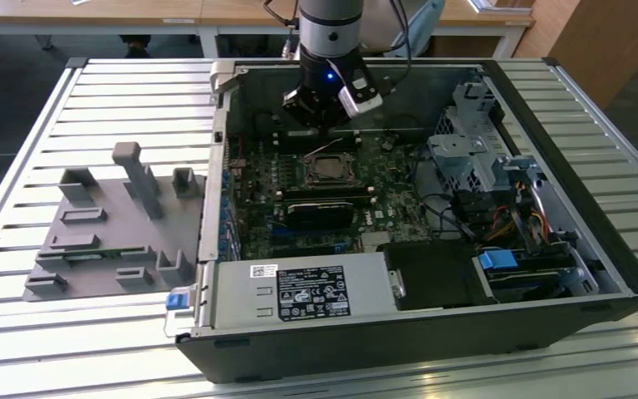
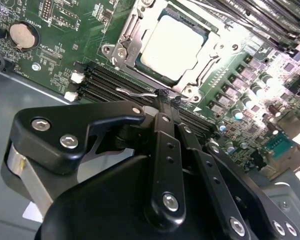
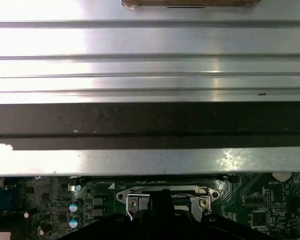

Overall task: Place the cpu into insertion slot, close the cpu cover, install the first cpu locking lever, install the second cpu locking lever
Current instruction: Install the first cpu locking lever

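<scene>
The black two-fingered gripper [image 2: 165, 97] has its fingertips pinched together on a thin silvery wire locking lever [image 2: 135, 92], likely to swing it. Just beyond, at upper centre of the second wrist view, the silvery-beige square cpu [image 2: 172, 42] sits in its socket under the silvery metal cpu cover [image 2: 122, 45], on the green circuit board [image 2: 55, 50].

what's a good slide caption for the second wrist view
Closed gripper at a thin locking lever beside the socket, with the cpu seated under its cover on the green board.
</scene>
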### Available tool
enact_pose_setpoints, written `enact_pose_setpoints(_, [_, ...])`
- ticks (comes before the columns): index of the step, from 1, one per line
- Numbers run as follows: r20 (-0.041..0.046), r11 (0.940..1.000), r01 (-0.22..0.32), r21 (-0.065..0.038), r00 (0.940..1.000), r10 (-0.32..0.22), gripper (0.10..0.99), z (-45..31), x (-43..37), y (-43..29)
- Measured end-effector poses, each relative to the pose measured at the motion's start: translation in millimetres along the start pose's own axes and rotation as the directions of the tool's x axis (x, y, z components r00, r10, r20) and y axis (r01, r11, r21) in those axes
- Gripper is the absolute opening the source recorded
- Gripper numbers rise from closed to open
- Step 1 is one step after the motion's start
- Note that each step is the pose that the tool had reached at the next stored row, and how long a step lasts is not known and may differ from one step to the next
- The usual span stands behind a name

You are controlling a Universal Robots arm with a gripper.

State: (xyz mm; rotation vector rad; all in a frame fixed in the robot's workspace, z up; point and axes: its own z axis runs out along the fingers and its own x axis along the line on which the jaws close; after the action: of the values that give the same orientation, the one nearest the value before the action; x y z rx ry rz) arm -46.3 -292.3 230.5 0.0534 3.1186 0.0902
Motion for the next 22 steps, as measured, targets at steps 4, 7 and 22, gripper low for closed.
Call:
enact_pose_setpoints(4, [0.0001, 1.0000, 0.000, 0.000, 1.0000, 0.000, 0.106, 2.3, -1.6, 2.5])
enact_pose_setpoints(7, [0.0000, 1.0000, 0.000, 0.000, 1.0000, 0.000, 0.106, 3.4, -2.7, 4.3])
enact_pose_setpoints(22, [0.0001, 1.0000, -0.002, 0.000, 1.0000, 0.002, 0.106, 8.3, -13.5, 7.9])
